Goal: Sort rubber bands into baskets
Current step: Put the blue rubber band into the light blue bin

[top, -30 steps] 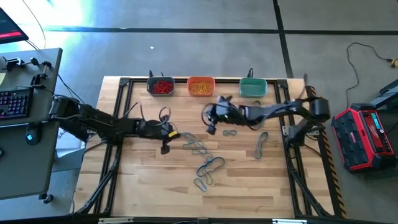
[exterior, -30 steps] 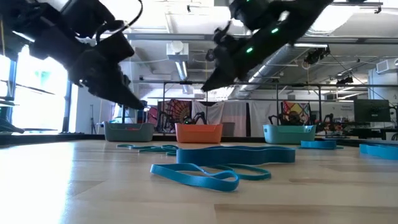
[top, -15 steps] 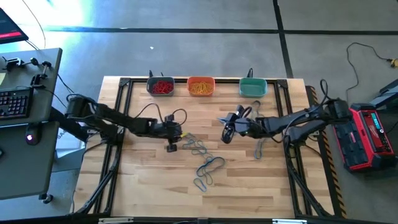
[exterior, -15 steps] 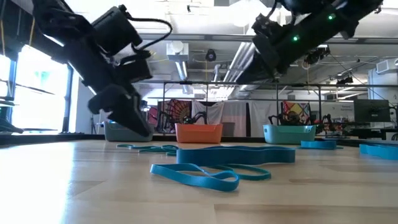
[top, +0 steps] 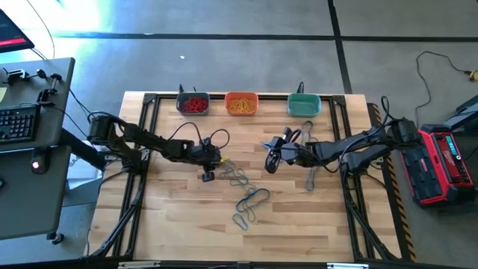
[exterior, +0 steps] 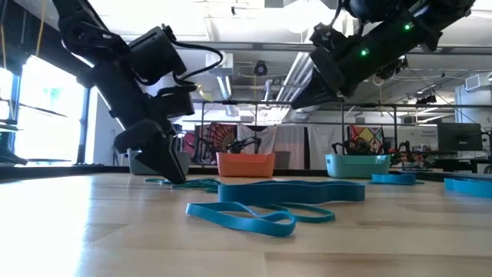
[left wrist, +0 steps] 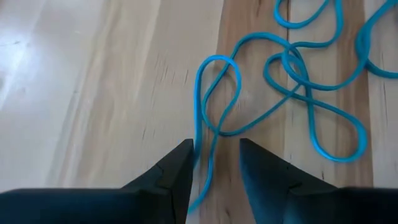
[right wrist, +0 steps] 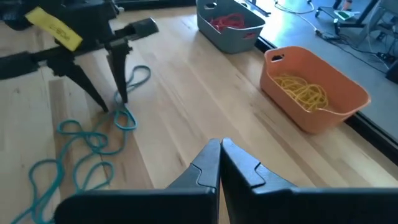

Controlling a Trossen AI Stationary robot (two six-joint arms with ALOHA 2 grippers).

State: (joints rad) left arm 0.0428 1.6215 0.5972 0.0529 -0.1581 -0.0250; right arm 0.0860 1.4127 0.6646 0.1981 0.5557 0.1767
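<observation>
Descent is what has just changed: my left tool (top: 208, 175) has dropped from above the counter (top: 172, 224) to its surface at the left end of the tangle of blue rubber bands (top: 240, 179), while my right tool (top: 270, 166) has barely moved over the last half second and hovers near the middle of the counter, right of the tangle. For the task this means, I judge, that a pick of a blue band is about to begin, and that band belongs in the teal-green basket (top: 304, 105) at the far right of the row.

My left wrist view shows what the high view cannot: my left tool's fingers (left wrist: 175, 177) stand apart, with a strand of one blue band (left wrist: 214, 93) running between them, not yet pinched. The low view shows the left tool (exterior: 169, 165) tipped down onto the counter beside the bands.

My right wrist view shows my right tool (right wrist: 220, 146) with its fingers pressed together and nothing between them. It also shows inside the baskets: yellow bands in the orange basket (right wrist: 314, 96), red bands in the grey-blue basket (right wrist: 230, 25). More blue bands (top: 312, 175) lie loose to the right.
</observation>
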